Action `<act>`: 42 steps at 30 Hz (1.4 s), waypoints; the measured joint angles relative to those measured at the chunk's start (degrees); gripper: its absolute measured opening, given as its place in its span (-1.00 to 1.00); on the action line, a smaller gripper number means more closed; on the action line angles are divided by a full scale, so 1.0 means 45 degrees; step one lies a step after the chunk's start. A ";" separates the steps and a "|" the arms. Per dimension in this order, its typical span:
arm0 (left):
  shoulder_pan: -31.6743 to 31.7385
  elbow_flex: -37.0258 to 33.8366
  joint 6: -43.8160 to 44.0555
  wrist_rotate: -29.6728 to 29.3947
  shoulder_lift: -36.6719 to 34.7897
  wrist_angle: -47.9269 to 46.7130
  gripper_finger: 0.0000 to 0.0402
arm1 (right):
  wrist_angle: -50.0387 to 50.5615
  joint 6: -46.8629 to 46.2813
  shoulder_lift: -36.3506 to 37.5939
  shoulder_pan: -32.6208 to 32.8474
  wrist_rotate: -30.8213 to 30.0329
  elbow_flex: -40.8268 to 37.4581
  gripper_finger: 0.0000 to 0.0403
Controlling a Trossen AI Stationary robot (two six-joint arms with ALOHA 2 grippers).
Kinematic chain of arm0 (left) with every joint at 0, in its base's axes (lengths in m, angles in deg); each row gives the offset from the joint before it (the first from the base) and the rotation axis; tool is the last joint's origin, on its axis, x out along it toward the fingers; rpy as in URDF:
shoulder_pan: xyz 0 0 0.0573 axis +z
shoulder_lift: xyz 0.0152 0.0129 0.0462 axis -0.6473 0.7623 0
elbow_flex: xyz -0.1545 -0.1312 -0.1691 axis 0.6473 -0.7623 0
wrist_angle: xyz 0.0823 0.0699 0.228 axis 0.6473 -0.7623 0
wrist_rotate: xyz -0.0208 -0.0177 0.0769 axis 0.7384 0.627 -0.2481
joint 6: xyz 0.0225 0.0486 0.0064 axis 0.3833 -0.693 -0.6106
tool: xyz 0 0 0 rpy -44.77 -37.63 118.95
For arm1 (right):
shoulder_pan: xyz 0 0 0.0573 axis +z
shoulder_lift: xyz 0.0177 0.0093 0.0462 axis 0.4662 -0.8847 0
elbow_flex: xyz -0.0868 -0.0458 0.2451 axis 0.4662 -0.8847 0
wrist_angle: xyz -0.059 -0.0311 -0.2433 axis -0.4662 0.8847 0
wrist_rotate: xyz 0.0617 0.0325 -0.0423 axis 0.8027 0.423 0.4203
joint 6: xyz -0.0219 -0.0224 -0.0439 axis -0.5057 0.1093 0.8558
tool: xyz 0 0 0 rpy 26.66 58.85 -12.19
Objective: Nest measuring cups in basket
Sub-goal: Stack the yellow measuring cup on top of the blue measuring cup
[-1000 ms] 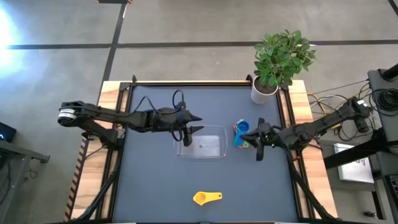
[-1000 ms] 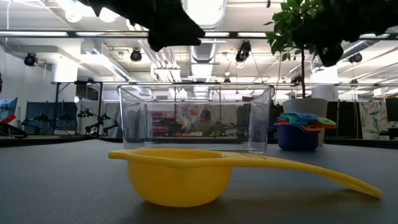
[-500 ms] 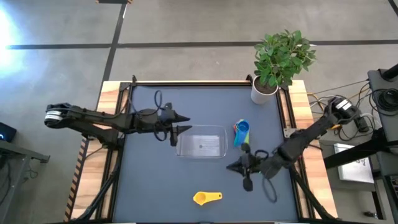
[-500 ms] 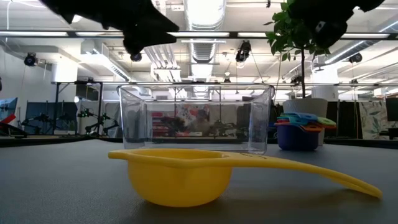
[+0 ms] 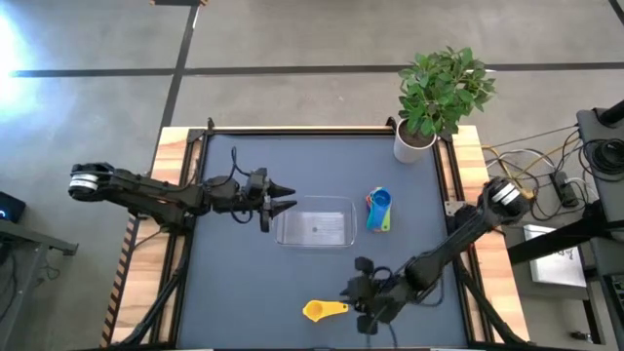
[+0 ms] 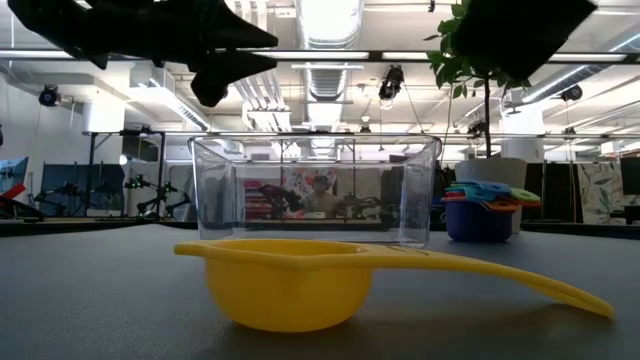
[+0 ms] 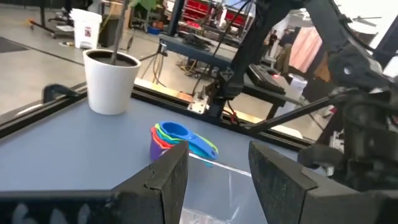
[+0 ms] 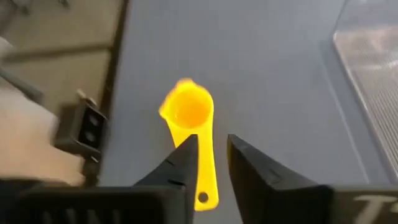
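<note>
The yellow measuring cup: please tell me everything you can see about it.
The yellow plastic measuring cup is a round scoop with a long flat handle that has a small hole near its end. It lies upright and empty on the dark table, near the front edge, apart from the clear plastic basket. The right gripper hovers over its handle, fingers slightly apart, not gripping it.

Grey concrete floor (image 5: 292,49) is filling the upper part of the high view, crossed by dark lines. Ceiling lights (image 6: 325,15) are glowing above white ducts (image 6: 335,80) in the low view.
</note>
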 joint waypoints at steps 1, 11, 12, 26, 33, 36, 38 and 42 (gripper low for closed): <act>0.0000 0.0006 0.0015 0.0089 0.0075 0.0031 -0.25 | 0.0552 -0.0002 -0.0397 0.0014 -0.0015 0.0450 -0.54; -0.0024 0.0116 0.0037 0.0130 0.1084 0.0354 -0.25 | 0.3225 0.0004 -0.3439 -0.0061 0.0050 0.3636 0.04; -0.0024 0.0118 0.0062 0.0130 0.1174 0.0337 -0.25 | 0.3342 0.0037 -0.3595 -0.0085 0.0053 0.3844 0.08; -0.0019 0.0123 0.0138 0.0138 0.1588 0.0696 -0.25 | 0.3585 0.0050 -0.4423 -0.0343 0.0715 0.4501 0.34; -0.0019 0.0124 0.0138 0.0136 0.1593 0.0706 -0.25 | 0.3576 -0.0164 -0.4423 -0.0419 0.0751 0.4414 0.34; -0.0019 0.0123 0.0138 0.0140 0.1593 0.0706 -0.25 | 0.3404 -0.0179 -0.4423 -0.0421 0.0762 0.4307 0.34; -0.0019 0.0123 0.0103 0.0136 0.1597 0.0706 -0.25 | 0.3309 -0.0255 -0.4423 -0.0420 0.0763 0.4243 0.34; -0.0019 0.0123 0.0051 0.0135 0.1598 0.0707 -0.25 | 0.3339 -0.0415 -0.4423 -0.0425 0.0764 0.3967 0.34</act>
